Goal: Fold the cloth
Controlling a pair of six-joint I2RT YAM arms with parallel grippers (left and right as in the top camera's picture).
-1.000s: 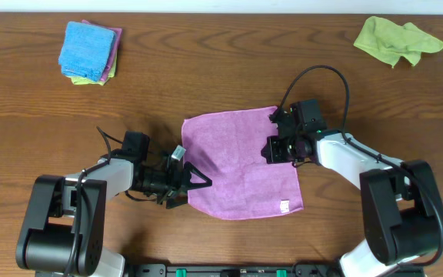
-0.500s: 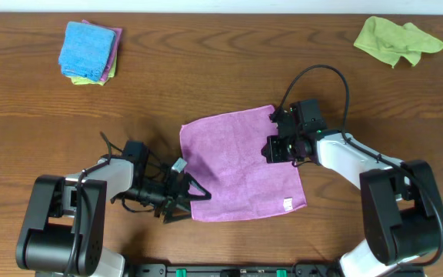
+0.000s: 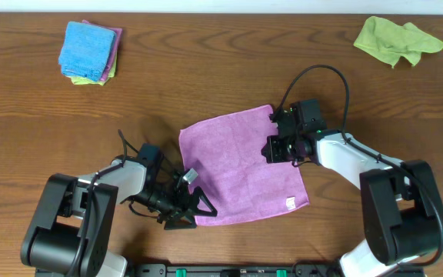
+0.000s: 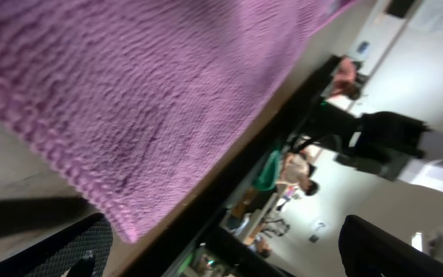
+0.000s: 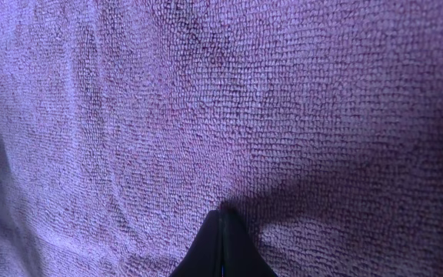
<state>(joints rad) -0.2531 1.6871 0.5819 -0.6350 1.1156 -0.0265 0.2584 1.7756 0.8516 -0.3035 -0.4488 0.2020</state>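
The purple cloth (image 3: 241, 165) lies spread flat on the wooden table. My left gripper (image 3: 204, 209) is open and lies low at the cloth's front left corner. In the left wrist view the cloth (image 4: 129, 92) fills the upper left, and its corner hangs near the left finger of the wide-open jaws (image 4: 221, 254). My right gripper (image 3: 274, 151) is shut, with its tip pressed down on the cloth near its right edge. In the right wrist view the closed fingertips (image 5: 221, 219) touch the cloth (image 5: 244, 92), with nothing held between them.
A stack of folded cloths, blue on top (image 3: 89, 51), sits at the back left. A crumpled green cloth (image 3: 397, 38) lies at the back right. The table's front edge runs just in front of my left gripper.
My left gripper has moved toward the front along the cloth's left edge. The cloth's front left part has been drawn out flatter. The right gripper has not moved.
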